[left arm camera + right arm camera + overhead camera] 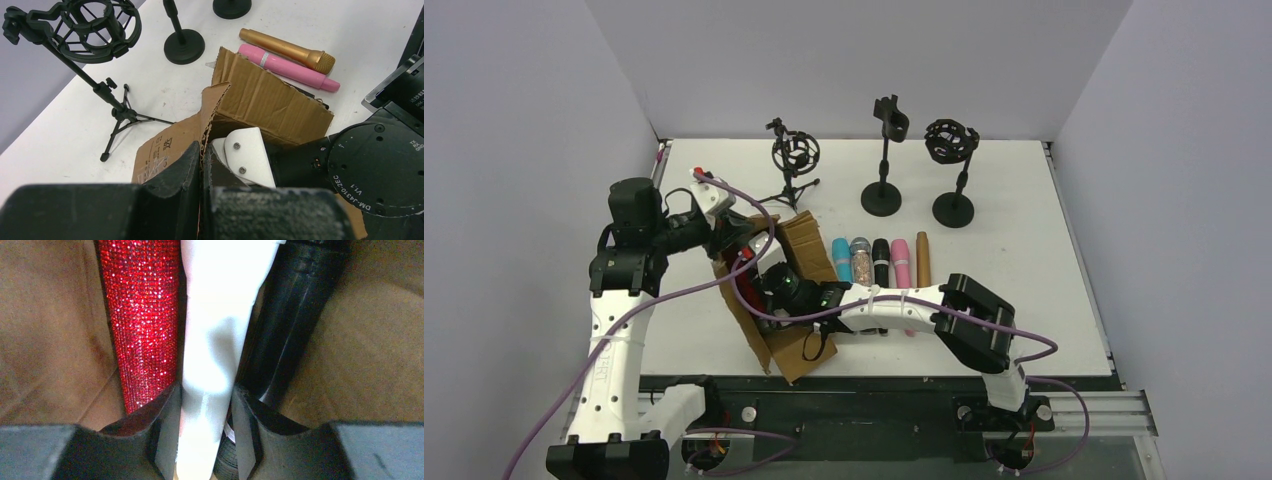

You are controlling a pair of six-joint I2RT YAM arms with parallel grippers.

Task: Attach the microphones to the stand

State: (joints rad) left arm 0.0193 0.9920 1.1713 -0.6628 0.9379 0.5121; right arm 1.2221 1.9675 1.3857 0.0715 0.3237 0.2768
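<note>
Your left pincer (202, 175) is clamped shut on a flap of the cardboard box (270, 100). Your right pincer (205, 410) is inside the box, its jaws pressed against both sides of a white microphone (215, 340). That one lies between a red glitter microphone (142, 315) and a black microphone (290, 315). Five more microphones (881, 262) lie in a row on the desk (1044, 230) just beside the box, with three black stands (884, 150) behind them.
</note>
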